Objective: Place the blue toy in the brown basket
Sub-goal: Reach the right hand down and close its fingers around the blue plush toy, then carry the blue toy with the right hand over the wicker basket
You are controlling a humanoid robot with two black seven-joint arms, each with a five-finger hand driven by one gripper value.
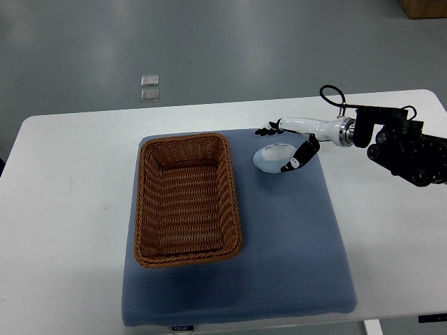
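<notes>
A pale blue, rounded toy (269, 158) lies on the blue mat (293, 237), just right of the basket's far right corner. The brown wicker basket (143, 209) sits on the left half of the mat and has nothing in it. My right arm reaches in from the right edge, and its hand (274, 149) is over the toy. The fingers (265, 130) are spread beyond the toy's far side, while the thumb (296, 160) lies against its right side. The hand has not closed on the toy. The left arm is out of view.
The mat lies on a white table (63, 209) whose edges show on every side. Two small square plates (149, 88) sit on the grey floor beyond the table. A cardboard box corner (423, 7) shows at the top right.
</notes>
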